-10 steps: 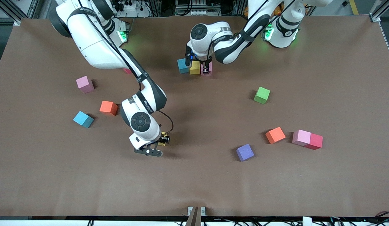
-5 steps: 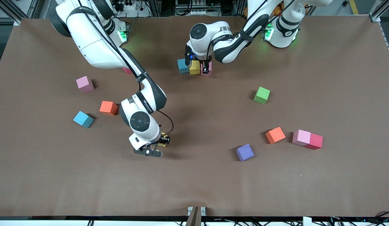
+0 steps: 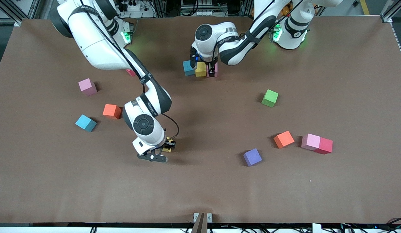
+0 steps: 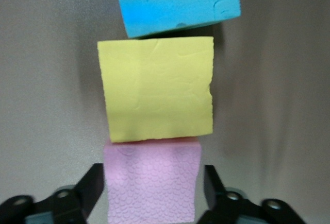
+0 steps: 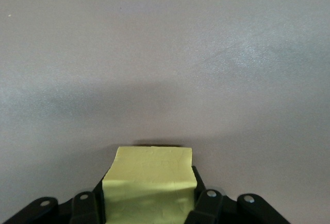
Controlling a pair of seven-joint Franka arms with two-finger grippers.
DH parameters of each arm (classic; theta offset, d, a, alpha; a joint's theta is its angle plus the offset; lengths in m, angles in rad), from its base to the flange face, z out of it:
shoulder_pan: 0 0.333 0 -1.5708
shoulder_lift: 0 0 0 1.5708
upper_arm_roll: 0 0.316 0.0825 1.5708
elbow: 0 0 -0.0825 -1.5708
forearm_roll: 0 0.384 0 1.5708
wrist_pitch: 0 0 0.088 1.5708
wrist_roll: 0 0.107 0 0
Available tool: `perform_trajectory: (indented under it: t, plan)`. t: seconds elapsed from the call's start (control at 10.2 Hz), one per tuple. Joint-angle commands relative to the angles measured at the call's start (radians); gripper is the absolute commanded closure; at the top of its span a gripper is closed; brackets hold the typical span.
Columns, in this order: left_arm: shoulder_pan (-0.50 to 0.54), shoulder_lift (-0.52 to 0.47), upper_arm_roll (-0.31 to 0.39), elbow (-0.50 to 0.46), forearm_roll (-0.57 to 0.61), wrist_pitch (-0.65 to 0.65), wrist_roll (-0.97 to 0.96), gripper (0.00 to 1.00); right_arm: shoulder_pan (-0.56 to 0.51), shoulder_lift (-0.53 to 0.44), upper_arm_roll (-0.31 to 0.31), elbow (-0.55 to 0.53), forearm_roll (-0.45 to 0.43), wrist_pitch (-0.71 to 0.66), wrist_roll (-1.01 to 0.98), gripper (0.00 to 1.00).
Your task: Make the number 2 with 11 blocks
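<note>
You barely moved in the last second: left gripper (image 3: 212,72) jaws sat around the pink block (image 4: 150,183) ending the cyan-yellow-pink row, right gripper (image 3: 167,147) jaws clamped a yellow block (image 5: 149,183) low over the tabletop (image 3: 200,187), eight blocks unplaced.

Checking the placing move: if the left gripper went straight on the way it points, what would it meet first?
Pointing down, the left gripper straddles the pink block, which seems to rest on the table beside the yellow block. It would likely meet the tabletop at once.
</note>
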Motion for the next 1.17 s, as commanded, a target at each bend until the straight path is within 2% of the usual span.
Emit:
perform_trajectory:
  t: [0.0,0.68,1.08]
  plan:
    - [-0.013,0.0,0.007,0.014,-0.013,-0.009,-0.015,0.0,-0.005,-0.015,0.011,-0.003,-0.019,-0.014,0.007,1.0]
    - [-0.007,-0.045,0.001,0.032,-0.019,-0.044,-0.018,0.0,-0.005,-0.024,0.016,-0.003,-0.017,-0.017,0.01,1.0]
    - [-0.001,-0.106,-0.002,0.062,-0.084,-0.108,-0.015,0.0,0.009,-0.03,0.016,-0.001,-0.017,-0.014,0.007,1.0]
